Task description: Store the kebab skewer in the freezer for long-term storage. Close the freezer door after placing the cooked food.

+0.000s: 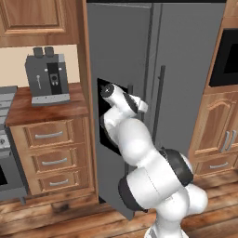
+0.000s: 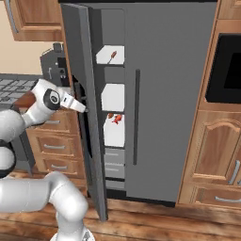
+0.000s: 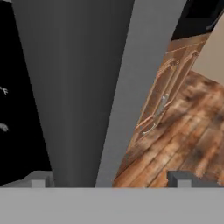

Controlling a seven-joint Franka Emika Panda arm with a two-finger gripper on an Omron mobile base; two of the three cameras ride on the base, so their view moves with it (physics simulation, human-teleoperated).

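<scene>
Kitchen: wood floor [image 3: 183,127] | freezer door [image 2: 77,94] ajar | pincer [image 3: 111,177] spread, empty

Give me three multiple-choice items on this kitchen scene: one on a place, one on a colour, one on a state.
1. Where does the kebab skewer lie?
A. top white shelf of the freezer
B. floor
C. counter

2. What colour is the freezer door?
A. white
B. brown
C. grey

3. How does the freezer door stand?
A. shut
B. partly open
C. taken off

Answers:
1 A, the right base view shows the stick on the top shelf.
2 C, its face and edge are grey.
3 B, shelves show past its edge.
</scene>
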